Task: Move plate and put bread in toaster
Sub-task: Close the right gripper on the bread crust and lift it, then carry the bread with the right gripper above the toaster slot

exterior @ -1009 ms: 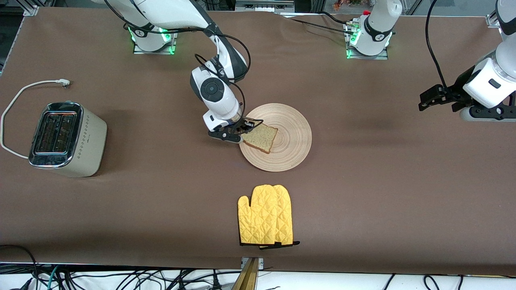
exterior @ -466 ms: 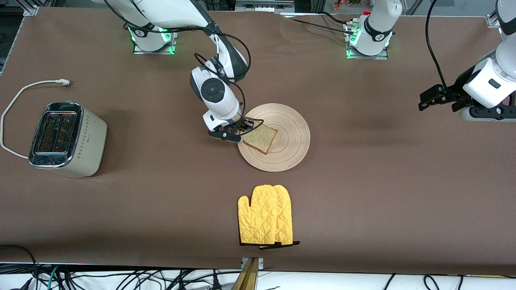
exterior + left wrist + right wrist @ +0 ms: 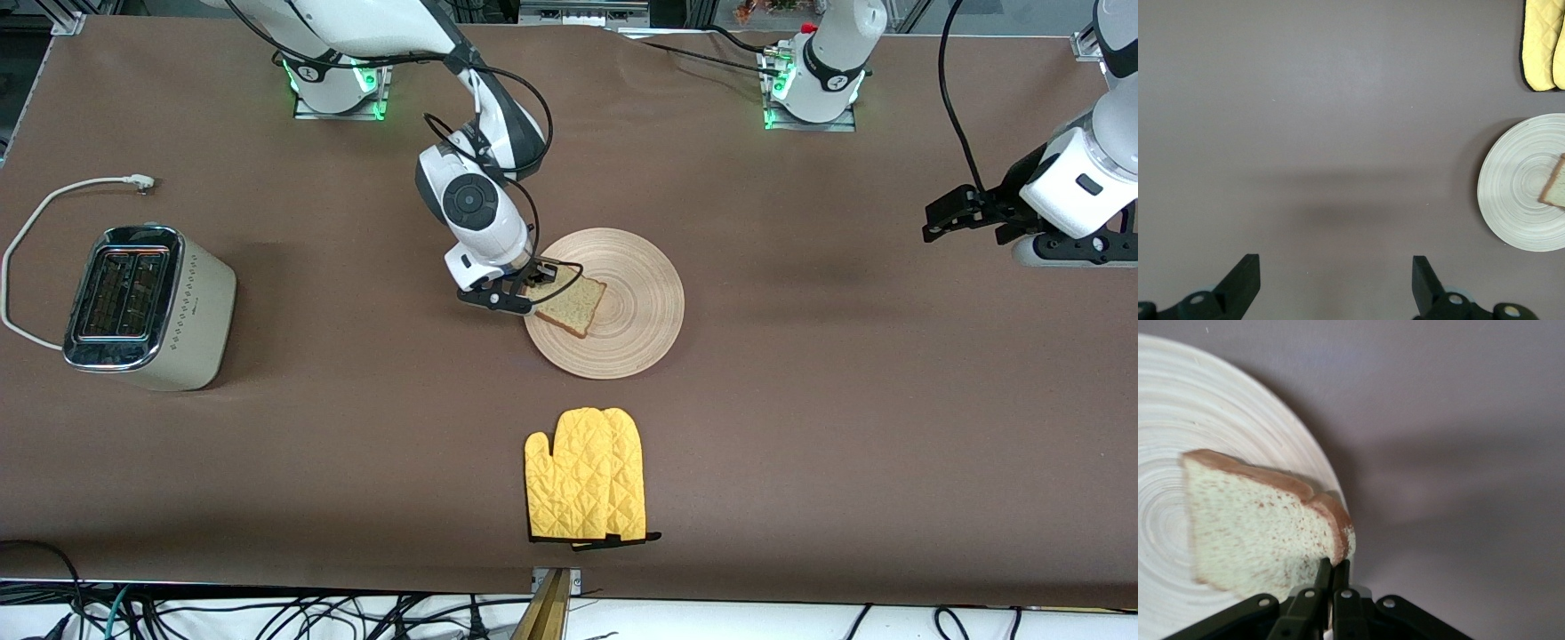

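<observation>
The right gripper [image 3: 520, 300] has its jaws pinching one edge of the bread [image 3: 569, 304] over the plate [image 3: 622, 342], probably to carry it to the toaster [image 3: 147, 307]. The left gripper [image 3: 965, 218] waits, jaws spread.

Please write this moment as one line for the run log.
right gripper: shut on bread, over plate | left gripper: open, waiting | toaster: empty

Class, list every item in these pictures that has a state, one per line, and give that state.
Bread: pinched at one edge by the right tool, over the plate.
Plate: flat on the table.
Toaster: upright, both slots empty, cord unplugged.
Mitt: lying flat.
Right tool: shut on the bread.
Left tool: open, empty, waiting above bare table.
</observation>
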